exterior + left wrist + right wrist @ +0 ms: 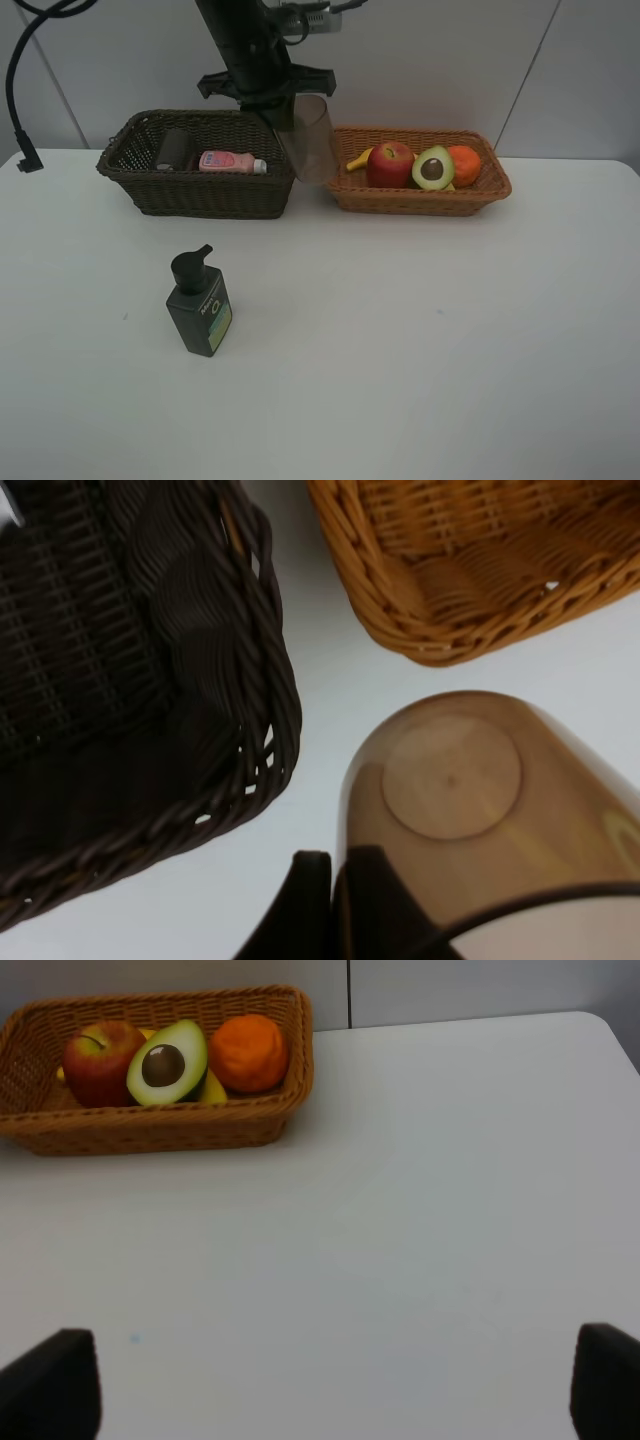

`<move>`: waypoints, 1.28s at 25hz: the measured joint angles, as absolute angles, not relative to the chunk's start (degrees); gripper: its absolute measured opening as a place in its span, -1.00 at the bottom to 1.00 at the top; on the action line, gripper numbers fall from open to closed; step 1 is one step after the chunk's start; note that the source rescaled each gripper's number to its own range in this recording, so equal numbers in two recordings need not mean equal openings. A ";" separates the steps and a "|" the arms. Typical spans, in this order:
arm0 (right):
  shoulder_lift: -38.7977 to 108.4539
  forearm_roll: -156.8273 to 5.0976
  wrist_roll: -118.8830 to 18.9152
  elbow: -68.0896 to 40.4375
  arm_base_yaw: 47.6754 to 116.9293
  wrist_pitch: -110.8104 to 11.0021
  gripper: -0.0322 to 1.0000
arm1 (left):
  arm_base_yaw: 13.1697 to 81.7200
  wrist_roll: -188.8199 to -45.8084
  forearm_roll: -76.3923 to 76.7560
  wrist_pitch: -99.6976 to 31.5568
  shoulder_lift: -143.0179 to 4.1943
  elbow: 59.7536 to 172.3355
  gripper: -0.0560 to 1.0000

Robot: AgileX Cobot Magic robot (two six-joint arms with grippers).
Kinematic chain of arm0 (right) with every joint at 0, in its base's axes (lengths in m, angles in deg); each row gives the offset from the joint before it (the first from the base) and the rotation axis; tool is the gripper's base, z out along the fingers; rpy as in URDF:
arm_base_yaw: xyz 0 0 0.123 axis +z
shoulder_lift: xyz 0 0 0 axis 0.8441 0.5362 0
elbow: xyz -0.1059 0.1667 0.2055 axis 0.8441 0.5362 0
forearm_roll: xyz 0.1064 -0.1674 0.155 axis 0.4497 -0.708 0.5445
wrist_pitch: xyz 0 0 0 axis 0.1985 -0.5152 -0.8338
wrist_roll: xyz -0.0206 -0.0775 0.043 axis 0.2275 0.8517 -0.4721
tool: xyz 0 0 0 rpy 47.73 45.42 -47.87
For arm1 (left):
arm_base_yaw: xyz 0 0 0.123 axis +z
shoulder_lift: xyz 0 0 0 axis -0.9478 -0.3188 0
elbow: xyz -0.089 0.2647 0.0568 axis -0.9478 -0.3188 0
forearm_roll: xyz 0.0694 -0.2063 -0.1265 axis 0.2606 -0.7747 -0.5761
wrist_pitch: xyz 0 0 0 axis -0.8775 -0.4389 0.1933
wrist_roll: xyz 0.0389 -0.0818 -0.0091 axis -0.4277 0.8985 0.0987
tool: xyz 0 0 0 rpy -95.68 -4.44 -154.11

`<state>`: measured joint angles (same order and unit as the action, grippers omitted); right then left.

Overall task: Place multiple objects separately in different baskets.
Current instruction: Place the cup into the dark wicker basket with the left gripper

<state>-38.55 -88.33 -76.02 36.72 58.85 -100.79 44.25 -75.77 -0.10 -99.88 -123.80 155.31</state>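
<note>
My left gripper (335, 905) is shut on the rim of a translucent brownish cup (312, 140), holding it tilted above the gap between the two baskets. The cup's open mouth (452, 777) faces the left wrist camera. The dark brown basket (190, 195) holds another cup (173, 148) lying on its side and a pink bottle (230, 162). Banana (358, 158), apple (390, 163), halved avocado (433, 167) and orange (464, 163) lie in the light basket (420, 200). A dark green pump bottle (200, 305) stands on the table. My right gripper (325, 1390) is open over bare table, holding nothing.
The white table (420, 340) stretches in front of both baskets, with its right edge near the light basket (150, 1130). A black cable (20, 120) hangs at the back left. The grey wall stands directly behind the baskets.
</note>
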 joint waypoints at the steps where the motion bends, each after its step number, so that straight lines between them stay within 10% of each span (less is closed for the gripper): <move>1: -38.55 -88.33 -76.02 36.72 58.85 -100.79 1.00 | 44.59 -75.82 -0.05 -99.87 -123.80 156.16 -0.89; 32: -38.55 -88.33 -76.02 36.72 58.85 -100.79 1.00 | 51.49 -82.38 20.26 -97.73 -126.85 160.44 -0.89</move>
